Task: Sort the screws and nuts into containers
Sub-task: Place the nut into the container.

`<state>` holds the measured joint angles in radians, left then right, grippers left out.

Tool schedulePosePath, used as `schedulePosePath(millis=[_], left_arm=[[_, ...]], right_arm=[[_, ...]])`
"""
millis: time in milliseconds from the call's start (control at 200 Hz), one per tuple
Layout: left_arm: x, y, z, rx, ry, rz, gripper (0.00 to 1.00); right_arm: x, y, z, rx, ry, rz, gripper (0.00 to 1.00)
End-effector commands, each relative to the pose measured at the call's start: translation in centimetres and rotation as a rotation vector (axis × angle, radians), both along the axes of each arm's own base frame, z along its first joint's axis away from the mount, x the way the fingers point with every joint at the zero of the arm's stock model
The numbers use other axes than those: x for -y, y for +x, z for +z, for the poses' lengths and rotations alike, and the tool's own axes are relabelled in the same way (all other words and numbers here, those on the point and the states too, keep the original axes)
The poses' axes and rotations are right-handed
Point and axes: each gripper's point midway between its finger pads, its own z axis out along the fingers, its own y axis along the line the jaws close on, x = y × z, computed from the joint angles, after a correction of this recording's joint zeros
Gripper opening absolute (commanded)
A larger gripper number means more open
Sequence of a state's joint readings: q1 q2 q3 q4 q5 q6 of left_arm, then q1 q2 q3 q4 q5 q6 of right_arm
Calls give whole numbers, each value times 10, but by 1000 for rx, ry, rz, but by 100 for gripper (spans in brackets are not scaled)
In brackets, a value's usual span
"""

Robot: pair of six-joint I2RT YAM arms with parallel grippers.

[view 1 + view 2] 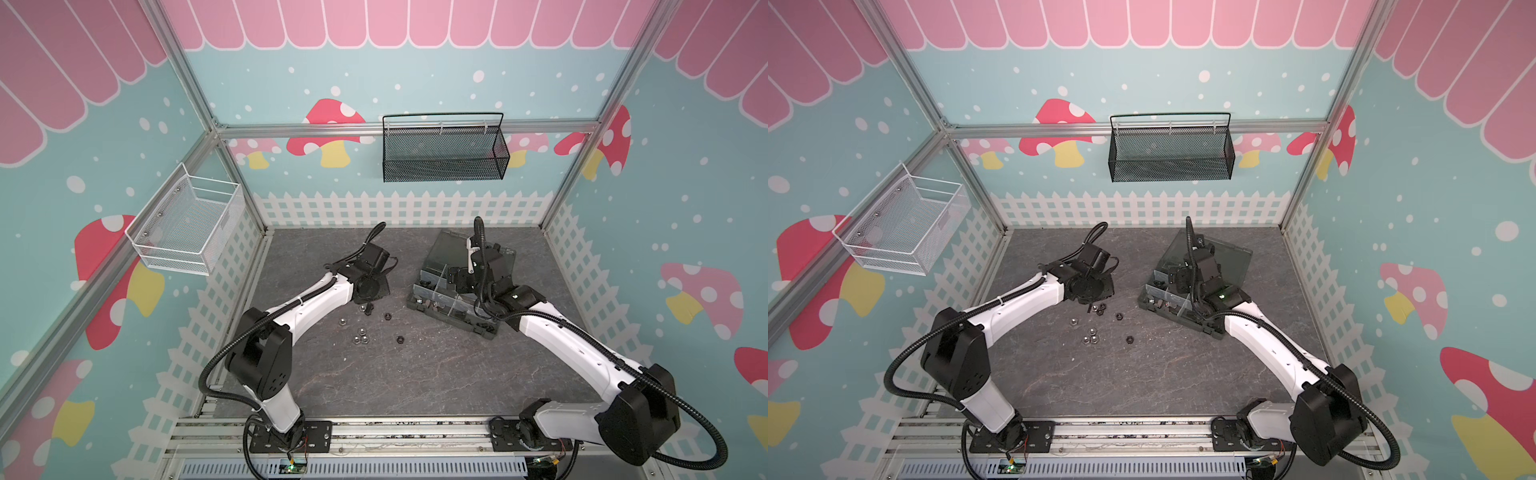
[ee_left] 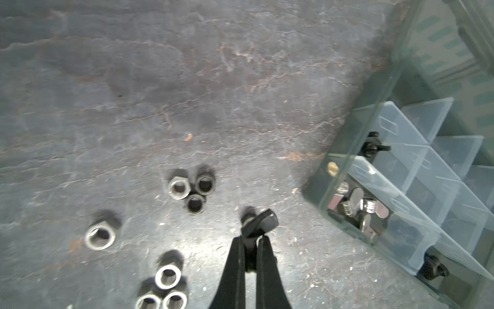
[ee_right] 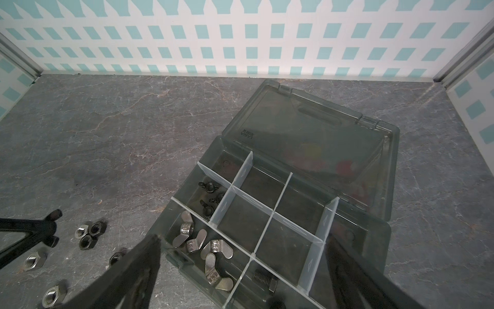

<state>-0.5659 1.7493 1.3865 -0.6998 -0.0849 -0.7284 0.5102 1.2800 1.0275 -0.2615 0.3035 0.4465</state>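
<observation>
My left gripper [image 2: 251, 240] is shut on a black wing-headed screw [image 2: 260, 222], held well above the table beside the loose nuts; it also shows in a top view [image 1: 368, 306]. Several silver and black hex nuts [image 2: 179, 187] [image 1: 360, 338] [image 1: 1091, 338] [image 3: 88, 235] lie scattered on the slate table. The dark translucent organizer [image 3: 184, 263] [image 1: 453, 322] [image 2: 355, 133] stands open to their right, with its containers set off by pale dividers. One cell holds silver wing nuts [image 3: 203, 246], another black wing screws [image 3: 211, 198], a third a black bolt [image 3: 264, 278]. My right gripper [image 3: 243, 238] hangs open above the box.
The organizer's lid [image 3: 307, 128] lies open toward the back wall. A black mesh basket [image 1: 444, 153] hangs on the back wall and a white wire basket [image 1: 187, 224] on the left wall. Fence-printed walls close in three sides of the table.
</observation>
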Motion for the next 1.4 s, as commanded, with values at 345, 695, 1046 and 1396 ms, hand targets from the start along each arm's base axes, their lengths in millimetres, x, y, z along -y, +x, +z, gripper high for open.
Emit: schedulePosePath(millis=[345,695,1046,1396], left_arm=[[141,44,27,98,-124,-236,0],[158,68,7,113,-94,-218,0],[154,75,-17,89,-43,-207,0],[151,78,-29,68,-21,-197,16]], right_arm=[[31,-16,22,92,19,-117,97],[37,-22,33,126,30,-126,97],[32,-20,28,114,42,-115,97],[31,-20,26,108,42,-109,97]])
